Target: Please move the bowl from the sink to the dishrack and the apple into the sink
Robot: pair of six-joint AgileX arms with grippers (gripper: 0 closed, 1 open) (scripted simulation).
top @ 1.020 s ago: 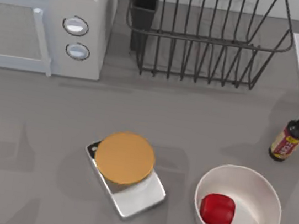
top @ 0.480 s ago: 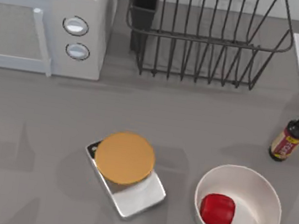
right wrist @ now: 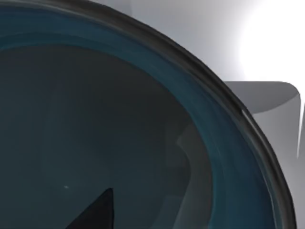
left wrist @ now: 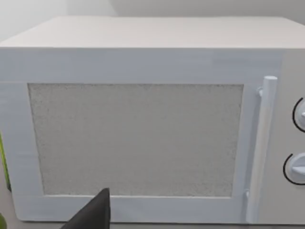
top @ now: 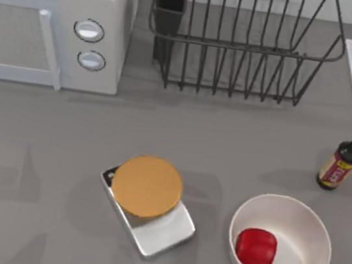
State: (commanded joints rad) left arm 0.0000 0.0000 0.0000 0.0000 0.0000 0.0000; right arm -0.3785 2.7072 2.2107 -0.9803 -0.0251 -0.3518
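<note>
Top view matches the frames from a second ago: apple (top: 256,248) unmoved in the white bowl (top: 312,225), dishrack (top: 240,46) holding no bowl. Right wrist view sits close over the teal bowl (right wrist: 200,109) in the sink (right wrist: 267,100); finger state cannot be told. Left arm parked facing the microwave (left wrist: 138,138). Bowl grasp judged pending.

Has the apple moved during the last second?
No. The apple lies at the same spot inside the white bowl, equally far from the bottle.
</note>
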